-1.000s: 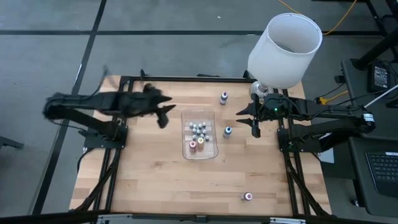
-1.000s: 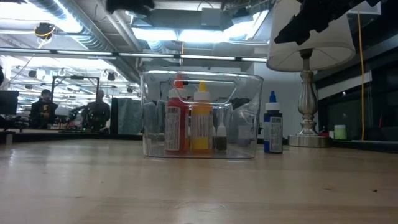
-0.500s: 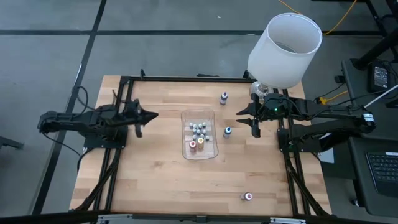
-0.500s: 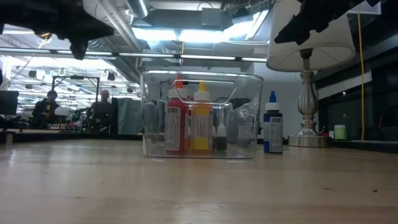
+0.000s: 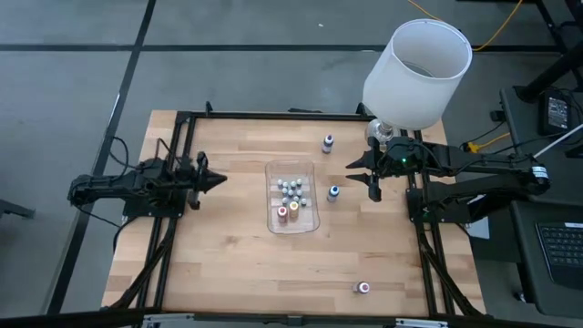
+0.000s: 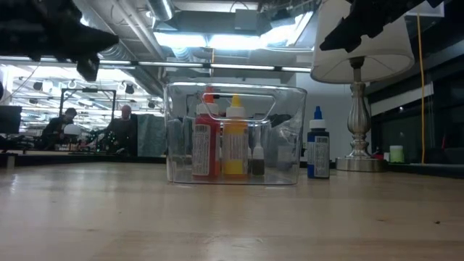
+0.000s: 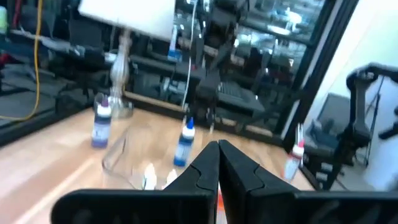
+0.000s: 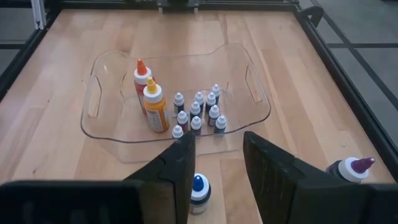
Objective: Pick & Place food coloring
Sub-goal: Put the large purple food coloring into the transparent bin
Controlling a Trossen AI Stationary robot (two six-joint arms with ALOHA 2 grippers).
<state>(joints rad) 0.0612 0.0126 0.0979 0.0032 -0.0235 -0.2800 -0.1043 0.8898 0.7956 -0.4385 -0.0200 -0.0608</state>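
Observation:
The food coloring shows as several tiny bottles [image 8: 198,112] plus a red [image 8: 142,78] and an orange bottle [image 8: 154,109], all standing in a clear tray [image 5: 293,221] mid-table. A blue-capped bottle [image 5: 334,192] stands on the wood just right of the tray. A purple-capped one [image 5: 328,142] stands farther back, and a red-capped one [image 5: 363,288] near the front edge. My right gripper [image 5: 363,179] hovers open and empty above the blue-capped bottle [image 8: 199,188], right of the tray. My left gripper [image 5: 219,179] is shut and empty, level, left of the tray.
A lamp with a big white shade [image 5: 417,73] stands on its metal base [image 5: 381,132] at the far right corner, close behind my right arm. Black frame rails [image 5: 173,210] run along the table's left and right sides. Bare wood [image 5: 237,264] lies in front of the tray.
My left gripper has drawn back from near the tray toward the table's left edge and sunk lower, tipping to level. Its fingers have shut on nothing. My right arm and all the bottles have kept still.

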